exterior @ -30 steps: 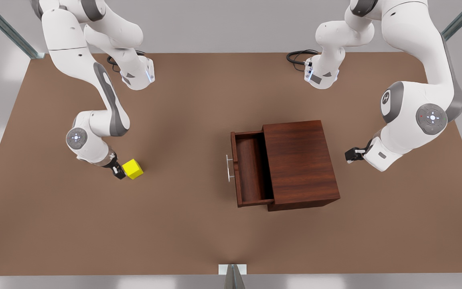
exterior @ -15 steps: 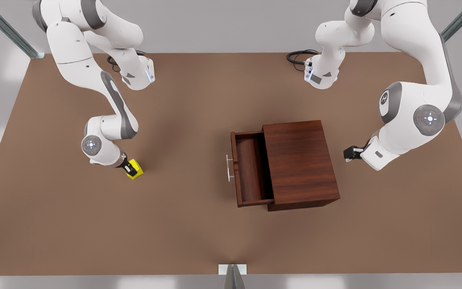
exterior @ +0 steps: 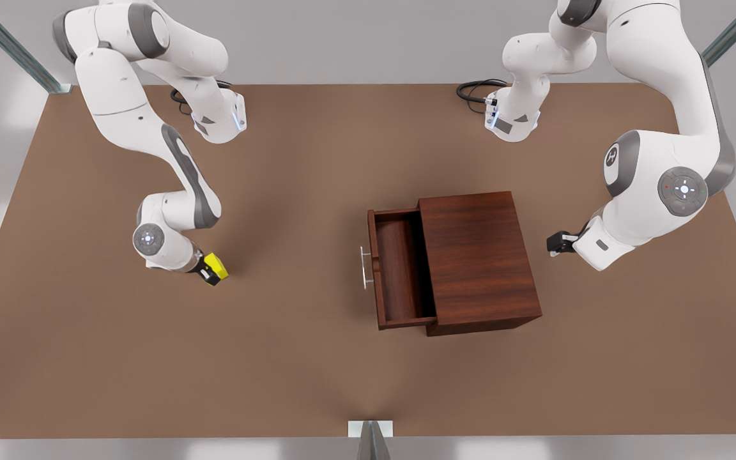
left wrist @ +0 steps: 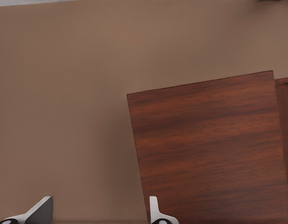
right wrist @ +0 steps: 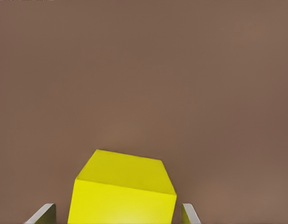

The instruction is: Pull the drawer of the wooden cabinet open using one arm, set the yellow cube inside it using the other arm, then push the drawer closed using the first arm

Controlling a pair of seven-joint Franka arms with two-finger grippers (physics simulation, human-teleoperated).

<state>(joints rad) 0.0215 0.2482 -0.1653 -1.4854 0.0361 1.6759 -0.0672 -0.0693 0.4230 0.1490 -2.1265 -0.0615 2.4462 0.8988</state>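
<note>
The drawer (exterior: 400, 275) already stands pulled out of the wooden cabinet (exterior: 480, 259), its silver handle (exterior: 364, 267) pointing toward 9 o'clock in the front view, so the step in hand is picking up the yellow cube (exterior: 217, 267). The cube rests on the tabletop (exterior: 291, 370), well apart from the drawer at its 9 o'clock.

The right gripper (exterior: 208, 273) is down at the cube. In the right wrist view its fingertips (right wrist: 42, 213) flank the cube (right wrist: 123, 189) on both sides with a sliver of gap showing, so the jaws are spread and not yet gripping. To do this well, I would sink until the pads cover the middle of the cube's side faces, keep them square to those faces, then squeeze evenly; a corner pinch would likely twist the cube out. Lift straight up before travelling toward 3 o'clock, high enough to clear the drawer's front wall.

The left gripper (exterior: 556, 244) waits just beside the cabinet's back at its 3 o'clock, jaws apart and holding nothing.
</note>
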